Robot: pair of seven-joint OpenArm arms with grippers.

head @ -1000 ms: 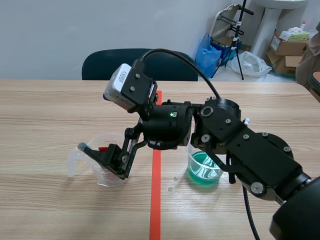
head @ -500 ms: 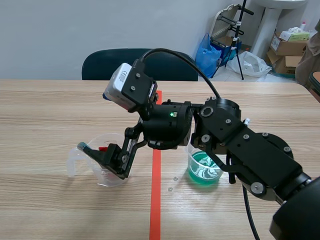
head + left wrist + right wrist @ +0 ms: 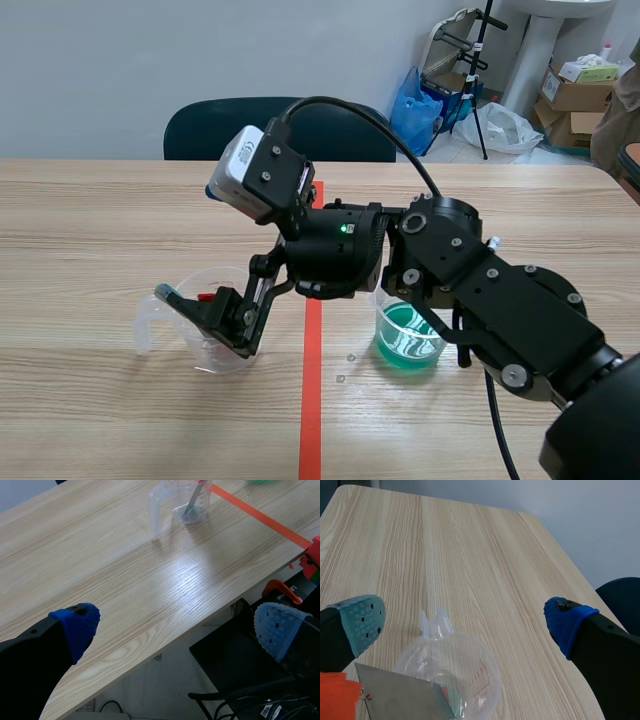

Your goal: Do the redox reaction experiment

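We see a black right arm point(image 3: 520, 310) with round joints and silver screws point(image 3: 513, 375). It has a white camera box point(image 3: 250, 175), a thick black cable point(image 3: 350, 108) and 1 green light point(image 3: 344, 228). Its dotted pads point(image 3: 364, 620) are 1 grey-green, 1 blue; the left pads point(image 3: 80, 625) are blue

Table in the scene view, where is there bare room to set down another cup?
Bare wood: left of the clear cup, the wide band from that cup to the far edge of the table, and the far right corner. Crowded: by the red tape, where the right gripper hangs over the cup and its arm overhangs the green beaker.
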